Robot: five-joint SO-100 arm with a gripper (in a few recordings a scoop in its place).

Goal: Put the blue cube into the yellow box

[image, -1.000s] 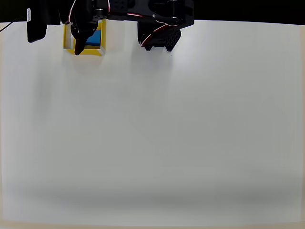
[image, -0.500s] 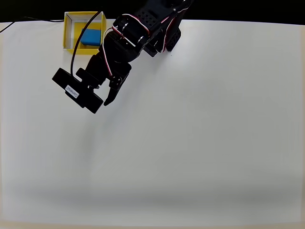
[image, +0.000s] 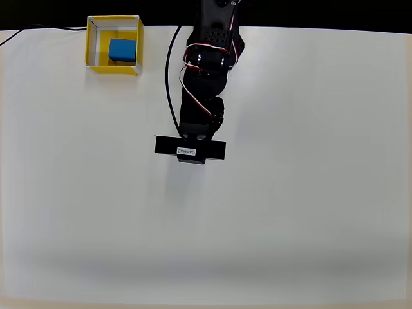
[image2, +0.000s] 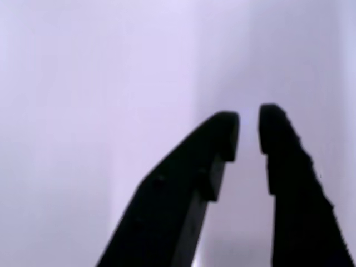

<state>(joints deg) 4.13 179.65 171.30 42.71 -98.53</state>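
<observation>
In the overhead view the yellow box (image: 94, 42) stands at the table's far left top edge. The blue cube (image: 121, 50) lies inside it, toward its right wall. My black arm (image: 205, 77) reaches down the middle of the table, well right of and below the box, ending at the wrist camera bar (image: 190, 149). In the wrist view my gripper (image2: 248, 119) hangs over bare white table. Its two black fingers are almost together, with a thin gap and nothing between them.
The white table (image: 270, 206) spreads wide below and to the right of the arm. A black cable (image: 171, 84) runs along the arm's left side. A dark strip lies beyond the table's top edge.
The arm has left the box and swung right and down to the table's middle. The blue cube stays in the box, now uncovered.
</observation>
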